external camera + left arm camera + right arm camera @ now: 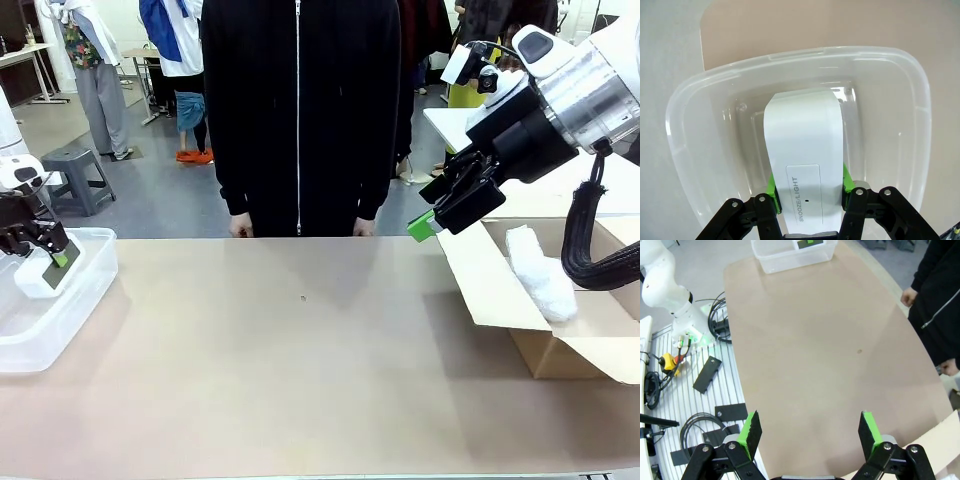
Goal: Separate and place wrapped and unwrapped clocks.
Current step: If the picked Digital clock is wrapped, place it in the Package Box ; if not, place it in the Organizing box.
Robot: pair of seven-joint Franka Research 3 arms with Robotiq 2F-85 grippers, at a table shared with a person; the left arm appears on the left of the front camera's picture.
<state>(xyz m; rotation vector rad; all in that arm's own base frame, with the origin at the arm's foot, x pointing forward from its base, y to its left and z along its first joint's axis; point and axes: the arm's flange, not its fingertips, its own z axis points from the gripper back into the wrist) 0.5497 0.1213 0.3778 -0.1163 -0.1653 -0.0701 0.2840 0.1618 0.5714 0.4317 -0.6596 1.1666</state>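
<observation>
Left tool (809, 200) clamps the bare digital clock (804, 160) by its slick, rigid sides over the clear tub (685, 150); right tool (810, 432) gapes empty at three o'clock

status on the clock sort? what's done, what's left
Done: one bubble-wrapped bundle lies in the cardboard box.
In hand: the left gripper holds the bare white clock inside the clear tub, not yet released.
Left: let go of it. The right gripper is open over the table.
</observation>
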